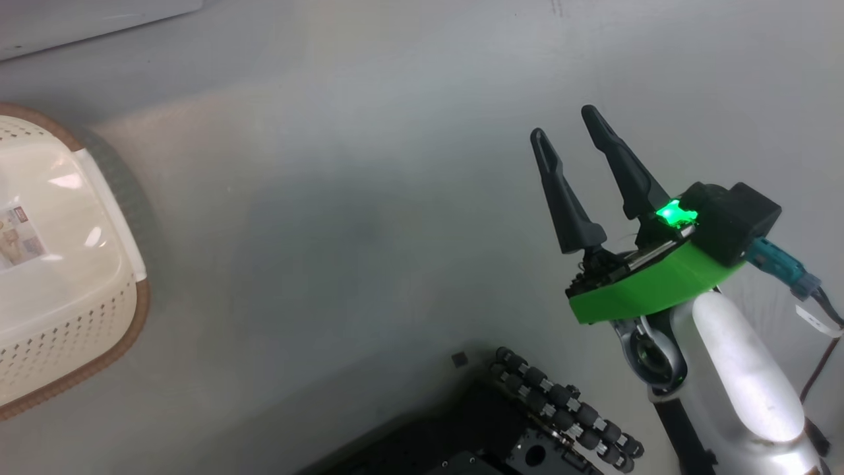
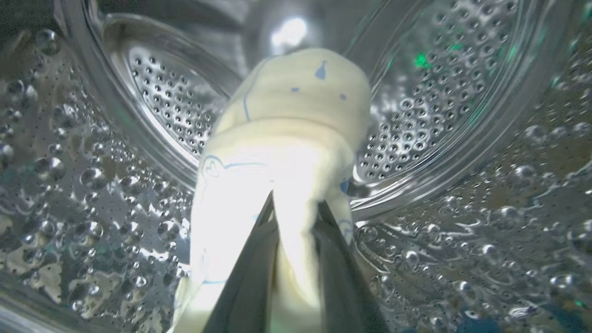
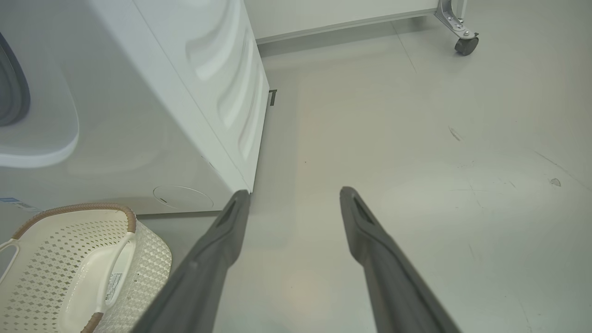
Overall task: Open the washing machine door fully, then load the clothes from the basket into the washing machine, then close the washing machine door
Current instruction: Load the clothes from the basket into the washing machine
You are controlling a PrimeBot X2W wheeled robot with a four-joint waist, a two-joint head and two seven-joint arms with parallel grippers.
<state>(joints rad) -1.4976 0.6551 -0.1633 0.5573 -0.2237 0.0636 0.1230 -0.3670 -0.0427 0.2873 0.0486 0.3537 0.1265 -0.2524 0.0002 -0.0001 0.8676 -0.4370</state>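
– Steel drum point(image 2: 416, 115) all round: left gripper point(image 2: 296, 203) inside, pinched narrow on the clothes point(image 2: 286, 152) at 12. I'd say the door must be open; release & closing left
– At 9 the basket point(image 1: 125, 343), bottom sticker point(image 1: 20, 241) showing. At 3 the right gripper point(image 1: 563, 121), wide w/ nothing in it, over smooth grey floor point(image 1: 362, 198); washing machine point(image 3: 138, 115) just beside basket

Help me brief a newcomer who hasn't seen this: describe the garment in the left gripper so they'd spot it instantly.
Look into the washing machine, all shiny perforated steel inside. In the middle of the left wrist view, the left gripper pinches the clothes between its two dark fingers. It is the one soft thing there: a pale cream-yellow bundle with thin blue line drawings.
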